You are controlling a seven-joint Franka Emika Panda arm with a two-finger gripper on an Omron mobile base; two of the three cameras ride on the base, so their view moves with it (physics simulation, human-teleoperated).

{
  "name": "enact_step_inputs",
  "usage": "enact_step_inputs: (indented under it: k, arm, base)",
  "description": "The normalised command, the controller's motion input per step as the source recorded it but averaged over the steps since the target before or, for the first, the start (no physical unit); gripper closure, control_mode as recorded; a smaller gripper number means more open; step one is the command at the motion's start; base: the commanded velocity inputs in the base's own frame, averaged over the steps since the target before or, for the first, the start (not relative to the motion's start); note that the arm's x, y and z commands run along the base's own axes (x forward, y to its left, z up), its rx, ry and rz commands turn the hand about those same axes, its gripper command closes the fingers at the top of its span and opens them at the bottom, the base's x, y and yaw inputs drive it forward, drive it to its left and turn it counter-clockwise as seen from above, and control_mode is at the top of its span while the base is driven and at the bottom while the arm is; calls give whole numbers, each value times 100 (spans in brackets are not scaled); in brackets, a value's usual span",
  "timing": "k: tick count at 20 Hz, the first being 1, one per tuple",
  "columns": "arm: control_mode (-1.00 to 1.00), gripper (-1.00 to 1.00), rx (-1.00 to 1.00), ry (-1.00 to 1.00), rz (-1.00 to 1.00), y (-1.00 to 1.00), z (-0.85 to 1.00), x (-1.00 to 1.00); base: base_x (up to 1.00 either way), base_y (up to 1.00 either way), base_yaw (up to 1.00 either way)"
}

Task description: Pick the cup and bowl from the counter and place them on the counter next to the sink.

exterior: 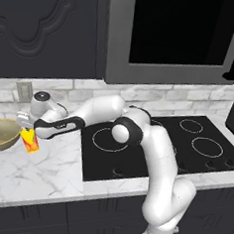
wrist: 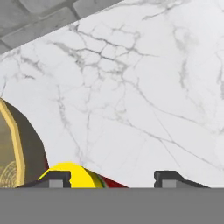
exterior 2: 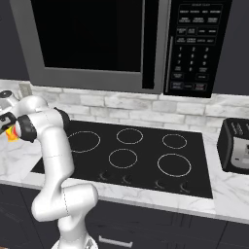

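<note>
Arm reaches across to the left side of the left base view, gripper (exterior: pixel 26 127) down at the cup (exterior: pixel 30 141), which stands on the white marble tabletop (exterior: pixel 45 168) just right of the bowl (exterior: pixel 2 134). Cup and bowl look near-touching there; can't tell if they actually make contact. Cup appears slightly tilted in that view, or it's just the camera angle.

Hand view: two dark fingertips (wrist: pixel 54 178) at the bottom edge, spread apart, yellow cup rim (wrist: pixel 70 173) sitting by the left one and reaching into the gap, not centred. Bowl wall (wrist: pixel 17 144) fills the lower left of that view. Gripper is partly open, left jaw over the cup's top, right one out past its right side; whether the pads are pressing on it yet I can't tell — no firm hold visible. Cup base seems to rest on the tabletop, not lifted.

Why this setup: cup is the small, narrow thing, easy to straddle from above, so taking it first makes sense; the bowl is crowding it on one side, which probably explains the offset approach, keeping one finger clear of the bowl wall.

Right base view: gripper (exterior 2: pixel 7 121) at far left edge with a bit of orange-yellow cup (exterior 2: pixel 11 134) under it; black cooktop (exterior 2: pixel 131 151) in the middle, toaster (exterior 2: pixel 236 146) at right edge, microwave (exterior 2: pixel 121 44) above.

Judgement: grasp step on the cup, early in the task; bowl untouched, nothing moved toward the sink. Risk: off-centre pinch could tip the cup against the bowl.
</note>
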Motion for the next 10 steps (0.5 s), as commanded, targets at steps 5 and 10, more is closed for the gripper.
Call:
enact_step_inputs:
  k: [5,10]
  arm:
    - [-100,100,0,0,0,0,0,0]
    - [-100,100,0,0,0,0,0,0]
  base:
    - [0,0,0]
    - [0,0,0]
